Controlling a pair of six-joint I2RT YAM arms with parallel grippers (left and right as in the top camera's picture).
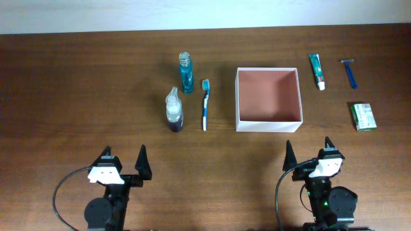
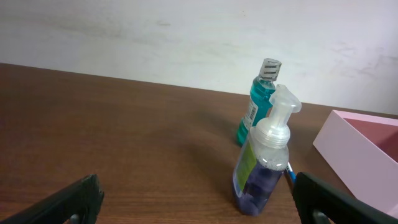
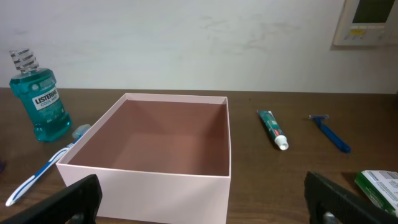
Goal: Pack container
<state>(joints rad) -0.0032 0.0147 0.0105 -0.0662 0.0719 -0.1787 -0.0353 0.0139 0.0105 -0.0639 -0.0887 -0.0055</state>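
At the centre-right of the overhead frame sits the square, shallow, white-walled container (image 1: 268, 96) with its reddish-pink inside bare, on the dark brown wooden table (image 1: 77, 96). Nothing has gone in yet, so packing looks unstarted. Toiletries lie spread on both sides of it, each apart from its neighbours, probably so a gripper can close on one without knocking another. Left of the container, a teal mouthwash bottle (image 1: 186, 73) stands upright, a clear pump bottle with purple liquid (image 1: 174, 110) stands just below it in the frame, and a blue-and-white toothbrush (image 1: 205, 104) lies flat between them and the container. Right of it lie a green-and-white toothpaste tube (image 1: 317, 71), a blue razor (image 1: 349, 73) and a small green packet (image 1: 363, 116). Along the bottom edge, the left gripper (image 1: 124, 151) and right gripper (image 1: 308, 149) both have their black fingers spread wide, holding nothing. Each is parked facing one cluster, which would suit splitting the work by side.
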